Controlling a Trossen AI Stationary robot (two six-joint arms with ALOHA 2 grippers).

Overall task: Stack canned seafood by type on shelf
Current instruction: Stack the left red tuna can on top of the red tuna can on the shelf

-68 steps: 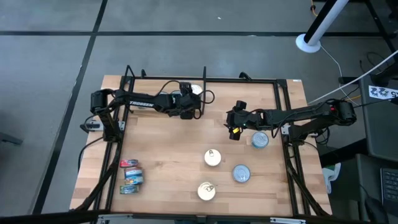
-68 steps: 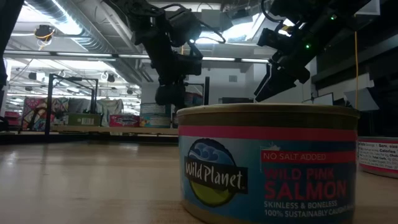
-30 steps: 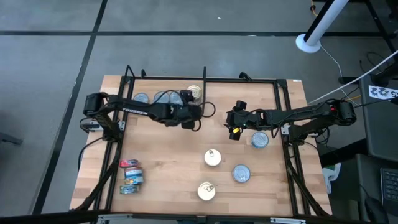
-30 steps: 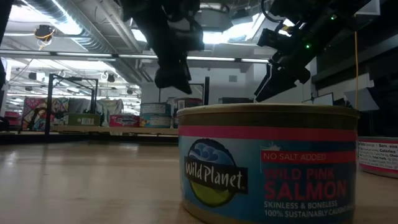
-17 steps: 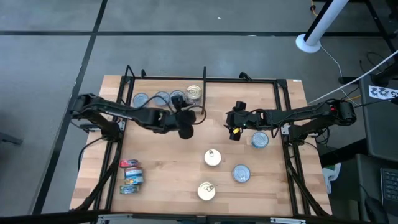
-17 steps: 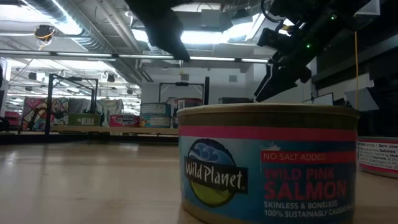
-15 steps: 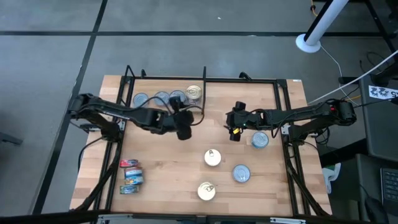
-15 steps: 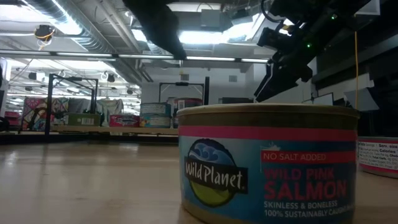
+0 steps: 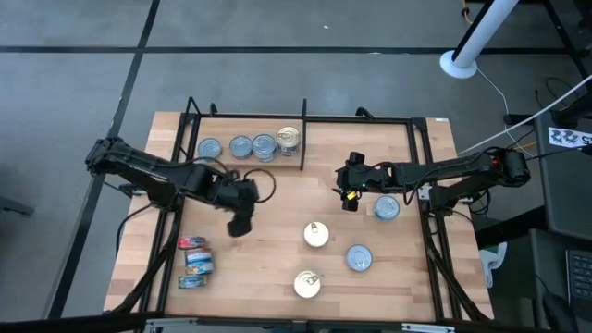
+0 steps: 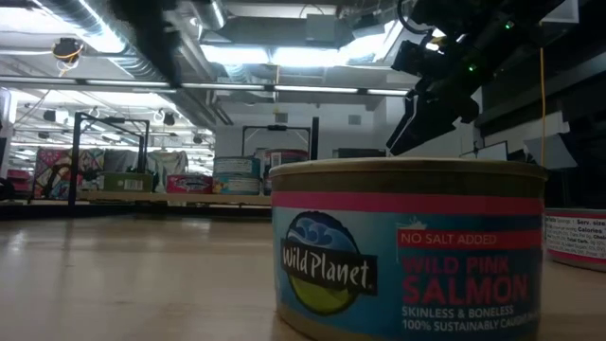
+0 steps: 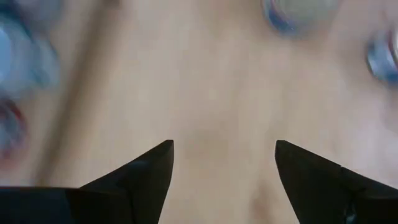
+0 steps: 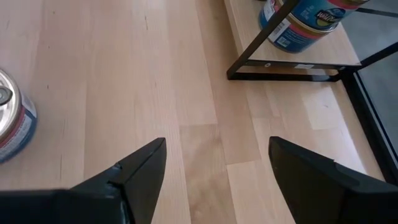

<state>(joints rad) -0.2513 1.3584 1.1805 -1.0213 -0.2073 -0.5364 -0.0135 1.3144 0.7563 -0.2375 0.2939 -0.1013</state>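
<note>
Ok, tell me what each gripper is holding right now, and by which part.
Nothing. The left gripper and the right gripper are both open and empty above the table.

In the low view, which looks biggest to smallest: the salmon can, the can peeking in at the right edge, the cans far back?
1. Salmon can, but it's nearest the camera.
2. Edge can, partly cut off.
3. Far cans, tiny with distance.
True sizes can't be compared.

The near tin [image 10: 407, 248] in the low view carries a blue label with the brand "Wild Planet" in white script, a red box reading "NO SALT ADDED", then "WILD PINK SALMON" in red, and below it "SKINLESS & BONELESS" and "100% SUSTAINABLY CAUGHT". A second tin [image 10: 576, 239] at the right edge of that view has small print, too small to read. Lettering on the tin [image 12: 309, 20] in the right wrist view cannot be made out.
</note>
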